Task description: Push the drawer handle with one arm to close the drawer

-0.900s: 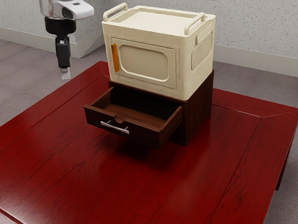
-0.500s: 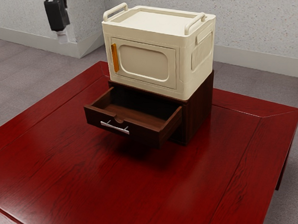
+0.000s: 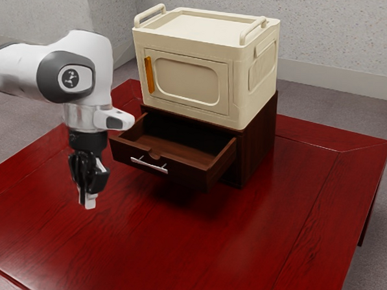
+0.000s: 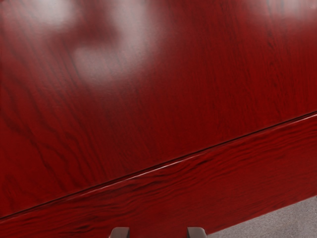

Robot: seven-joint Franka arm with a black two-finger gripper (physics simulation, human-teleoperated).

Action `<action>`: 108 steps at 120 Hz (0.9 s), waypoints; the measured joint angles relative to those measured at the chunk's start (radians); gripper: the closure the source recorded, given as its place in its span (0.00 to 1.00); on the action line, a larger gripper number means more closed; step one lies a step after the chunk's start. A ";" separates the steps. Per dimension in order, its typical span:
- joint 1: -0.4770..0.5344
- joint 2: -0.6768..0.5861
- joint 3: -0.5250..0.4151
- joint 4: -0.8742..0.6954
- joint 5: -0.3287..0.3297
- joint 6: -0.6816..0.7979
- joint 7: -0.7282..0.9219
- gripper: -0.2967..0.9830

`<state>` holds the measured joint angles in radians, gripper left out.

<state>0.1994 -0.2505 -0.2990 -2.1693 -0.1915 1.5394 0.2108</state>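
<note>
Arm (image 3: pixel 94 49): in from the exterior view's left, bending downward at the wrist
Hand (image 3: pixel 88 169): pointing almost straight down over the bench (image 3: pixel 207 250), apart from the drawer, on the handle's side toward the exterior view's left
Fingers (image 3: pixel 90 201): spread wide, tips downward, nothing between them
Drawer (image 3: pixel 123 152): pulled out of the dark cabinet (image 3: pixel 260 142), open
Handle (image 3: pixel 149 165): on the drawer's front, untouched by the fingers

Glossy red tabletop (image 4: pixel 188 94), dark seam (image 4: pixel 198 152), grey floor (image 4: pixel 287 218)
</note>
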 joint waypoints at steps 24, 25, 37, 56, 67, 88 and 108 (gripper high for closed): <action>-0.005 0.244 0.001 0.165 0.067 0.103 -0.185 0.81; -0.005 0.249 0.002 0.168 0.068 0.107 -0.192 0.82; 0.004 0.300 0.005 0.201 0.079 0.150 -0.264 0.83; 0.002 0.403 0.005 0.303 0.109 0.196 -0.355 0.84; 0.001 0.438 0.005 0.327 0.138 0.222 -0.395 0.84; -0.003 0.464 0.004 0.337 0.171 0.281 -0.444 0.84; -0.011 0.489 0.002 0.371 0.199 0.326 -0.462 0.85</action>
<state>0.1880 0.2386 -0.2975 -1.7979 0.0079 1.8649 -0.2516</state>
